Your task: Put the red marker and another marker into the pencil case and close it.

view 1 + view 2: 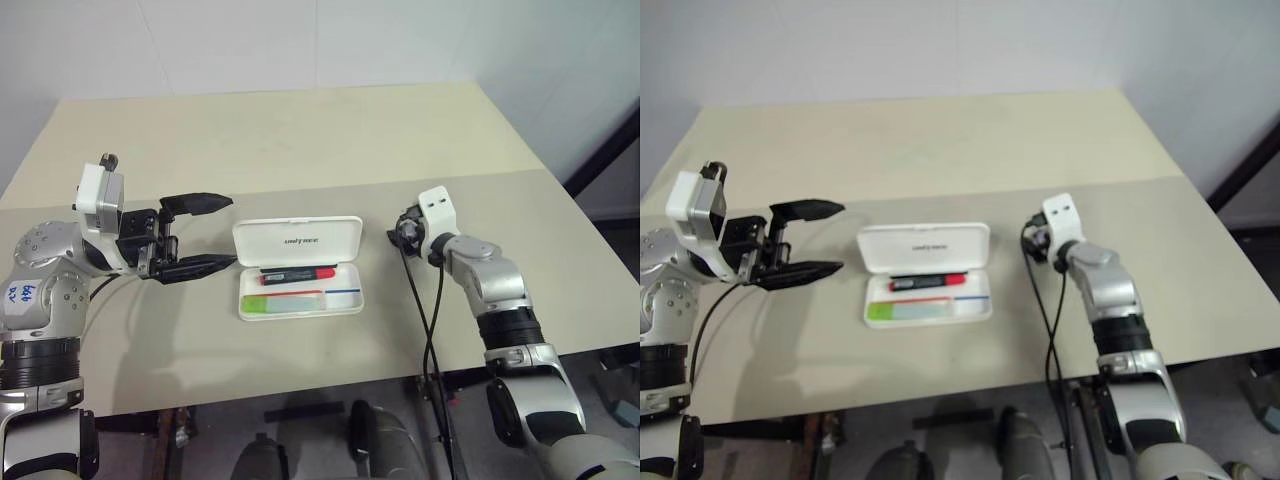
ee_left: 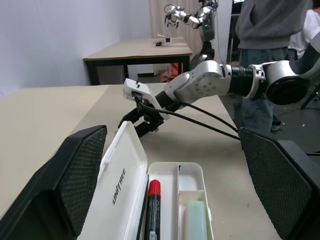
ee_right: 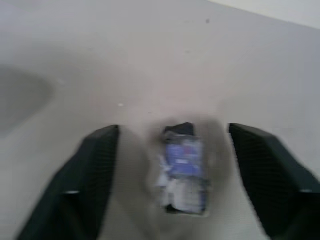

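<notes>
The white pencil case (image 1: 347, 300) lies open at the table's middle, its lid (image 1: 297, 238) standing up behind the tray. Inside the tray the red marker (image 1: 298, 273) lies along the back, and the green highlighter (image 1: 282, 302) in front of it. My left gripper (image 1: 232, 232) hangs open just left of the case, pointing at it, one finger (image 2: 75, 185) on each side of the case's end in the left wrist view. My right gripper (image 3: 174, 129) is low over the table right of the case, open, with a small dark bluish piece (image 3: 184, 167) lying between its fingers.
The beige table (image 1: 300, 140) stretches bare behind the case, and its front edge is near. In the left wrist view a person (image 2: 265, 30) stands beyond the table's right side, with another table (image 2: 140, 50) and another robot (image 2: 190, 15) further off. A black cable (image 1: 432, 330) hangs from my right wrist.
</notes>
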